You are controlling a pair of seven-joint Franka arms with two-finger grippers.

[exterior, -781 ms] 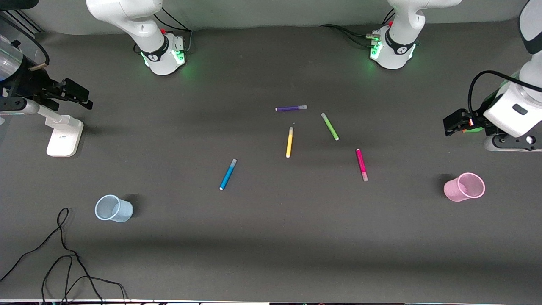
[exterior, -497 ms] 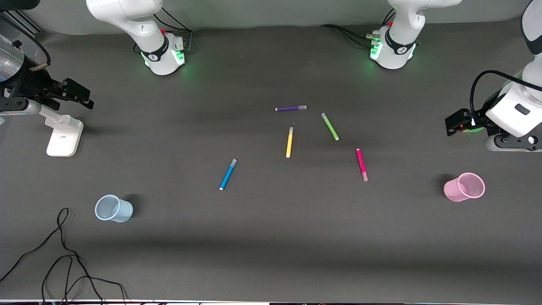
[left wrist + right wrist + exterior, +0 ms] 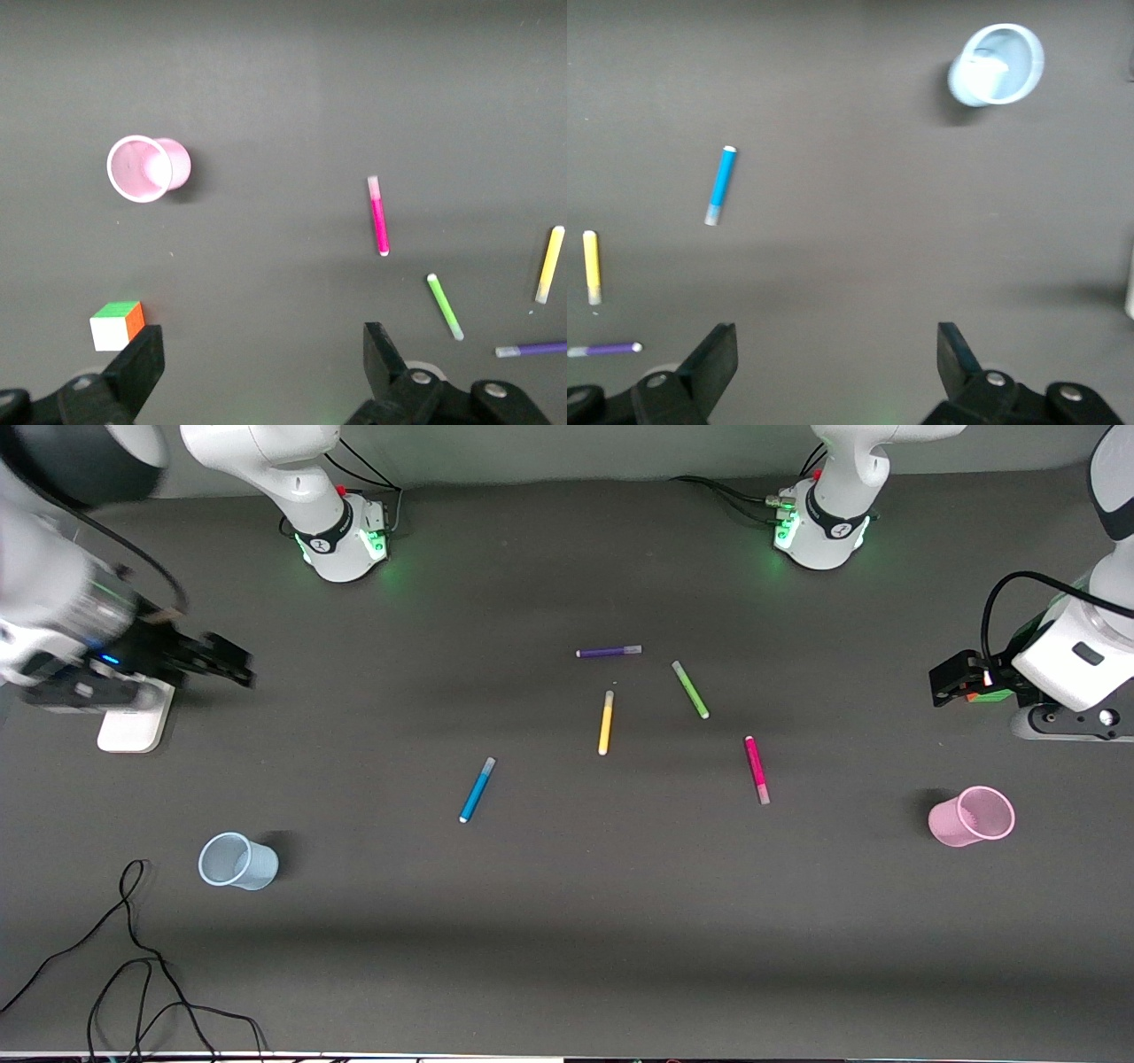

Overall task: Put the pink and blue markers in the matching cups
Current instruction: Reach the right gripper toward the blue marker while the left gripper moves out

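The blue marker (image 3: 477,789) lies flat near the table's middle and also shows in the right wrist view (image 3: 720,185). The pink marker (image 3: 757,770) lies flat toward the left arm's end and also shows in the left wrist view (image 3: 379,217). The pale blue cup (image 3: 237,861) stands upright at the right arm's end and shows in the right wrist view (image 3: 997,64). The pink cup (image 3: 972,817) stands at the left arm's end and shows in the left wrist view (image 3: 146,166). My right gripper (image 3: 229,666) (image 3: 837,350) is open and empty over bare table. My left gripper (image 3: 943,682) (image 3: 264,354) is open and empty beside a small cube.
Purple (image 3: 609,652), green (image 3: 689,689) and yellow (image 3: 606,723) pens lie farther from the camera than the two markers. A small colour cube (image 3: 117,324) sits under the left gripper. A white stand (image 3: 133,722) is under the right arm. Black cables (image 3: 133,957) lie at the near corner.
My right arm has swung in from the table's end toward the middle, its gripper now past the white stand. My left gripper has barely shifted. The markers and cups have not moved.
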